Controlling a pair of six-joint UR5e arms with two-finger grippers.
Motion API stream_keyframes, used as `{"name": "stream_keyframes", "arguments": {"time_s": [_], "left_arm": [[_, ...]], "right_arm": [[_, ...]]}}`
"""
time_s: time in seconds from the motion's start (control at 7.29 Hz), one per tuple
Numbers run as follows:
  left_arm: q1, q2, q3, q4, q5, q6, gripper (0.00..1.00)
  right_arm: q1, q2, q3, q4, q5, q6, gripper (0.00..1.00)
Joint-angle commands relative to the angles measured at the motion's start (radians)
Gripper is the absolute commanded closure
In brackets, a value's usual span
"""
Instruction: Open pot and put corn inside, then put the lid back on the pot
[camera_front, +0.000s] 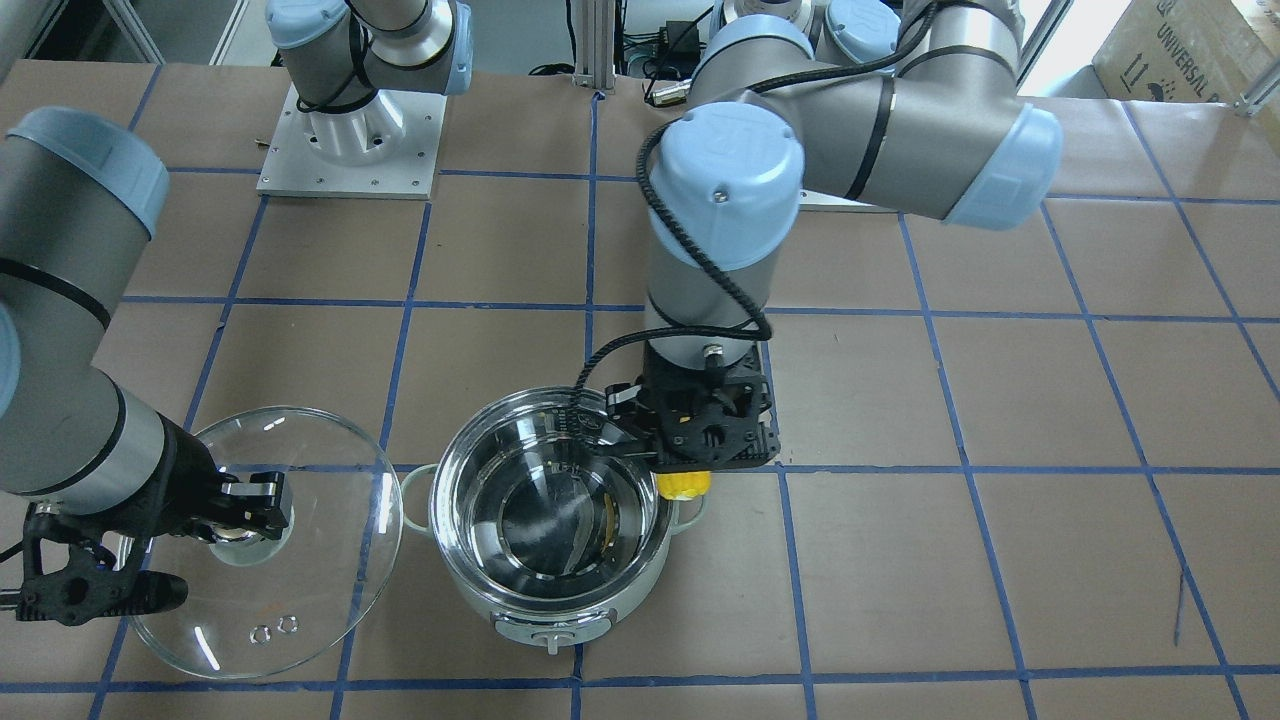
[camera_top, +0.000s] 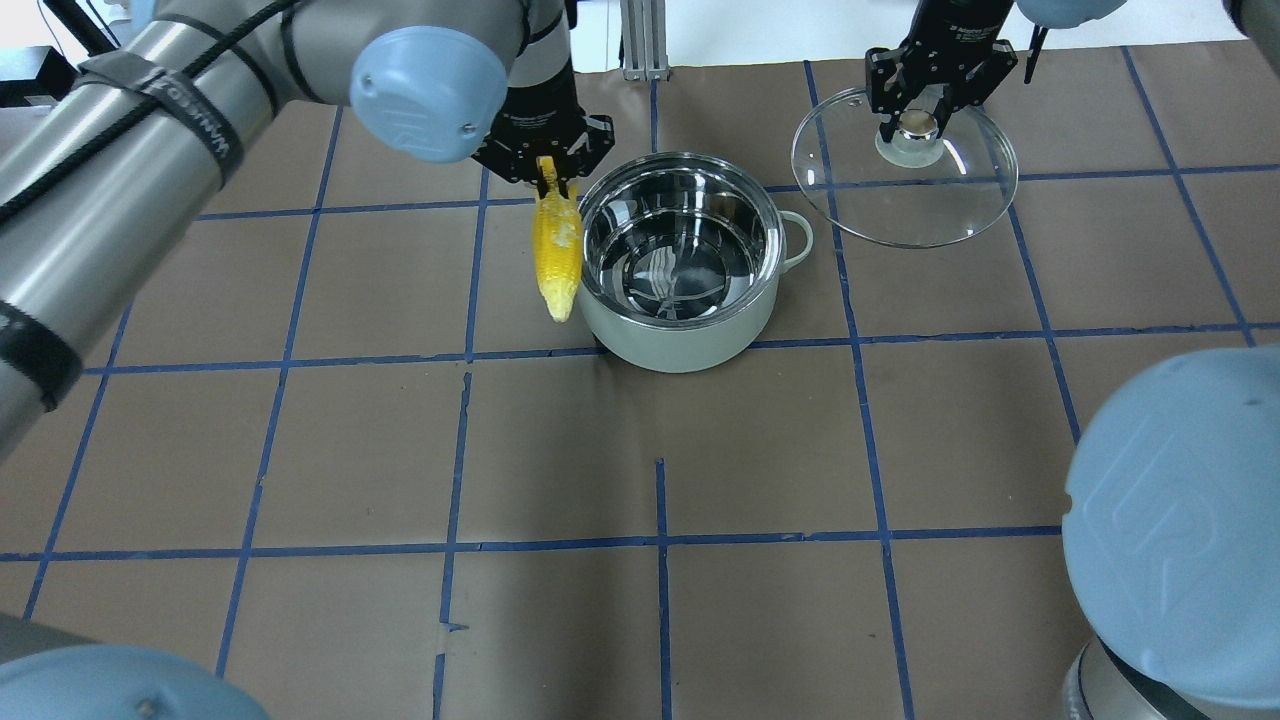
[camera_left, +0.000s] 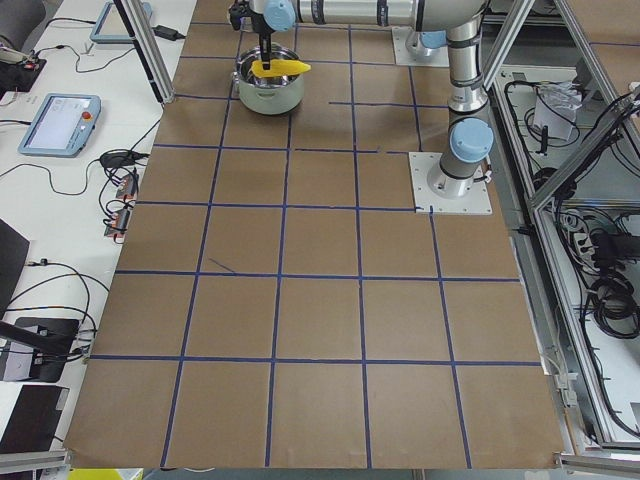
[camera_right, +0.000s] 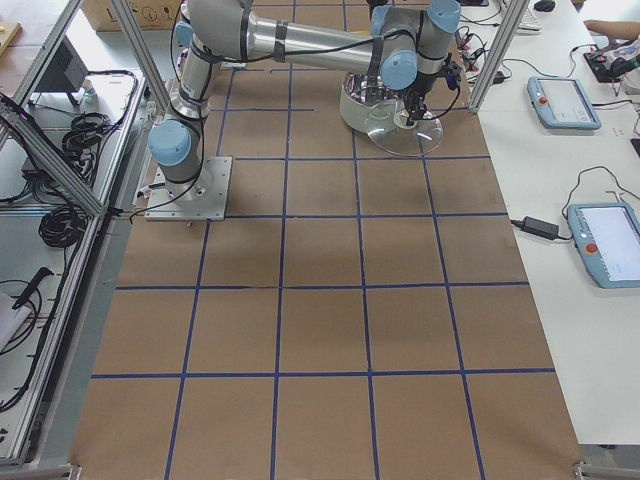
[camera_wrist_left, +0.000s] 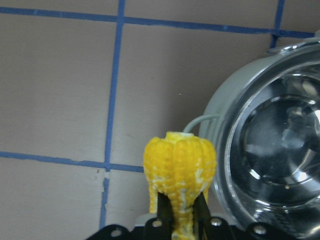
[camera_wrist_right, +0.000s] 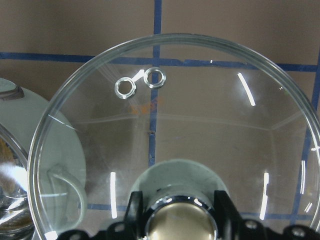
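Note:
The pot (camera_top: 680, 335) stands open with its steel inside empty; it also shows in the front view (camera_front: 560, 610). My left gripper (camera_top: 547, 172) is shut on the corn (camera_top: 558, 250) near its thick end. It holds the cob in the air just outside the pot's rim, over the side handle, with the tapered tip toward the robot. The left wrist view shows the corn (camera_wrist_left: 180, 165) between the fingers (camera_wrist_left: 162, 210). My right gripper (camera_top: 915, 120) is shut on the knob of the glass lid (camera_top: 900, 205) and holds it to the right of the pot, clear of it.
Brown paper with blue tape lines covers the table (camera_top: 660, 450). The left arm's elbow (camera_front: 720, 190) hangs over the table behind the pot. The pot's control knob (camera_front: 553, 637) faces the operators' side. Tablets (camera_right: 560, 100) lie on the side bench.

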Motion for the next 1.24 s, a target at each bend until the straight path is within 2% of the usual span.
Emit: {"name": "stream_keyframes", "arguments": {"time_s": [0.0, 0.27, 0.55, 1.1], "left_arm": [[-0.049, -0.085, 0.091, 0.007, -0.008, -0.007, 0.98], [-0.049, -0.113, 0.123, 0.009, -0.006, -0.01, 0.98], [-0.049, -0.148, 0.131, 0.076, -0.005, -0.012, 0.98], [-0.05, -0.197, 0.168, 0.084, -0.006, -0.039, 0.98]], "right_arm": [[0.0, 0.0, 0.002, 0.002, 0.0, 0.002, 0.73], [0.002, -0.002, 0.004, 0.002, 0.0, 0.008, 0.73], [0.002, 0.0, 0.005, 0.002, 0.0, 0.009, 0.73], [0.006, -0.003, 0.005, 0.002, 0.002, 0.01, 0.73]]}}
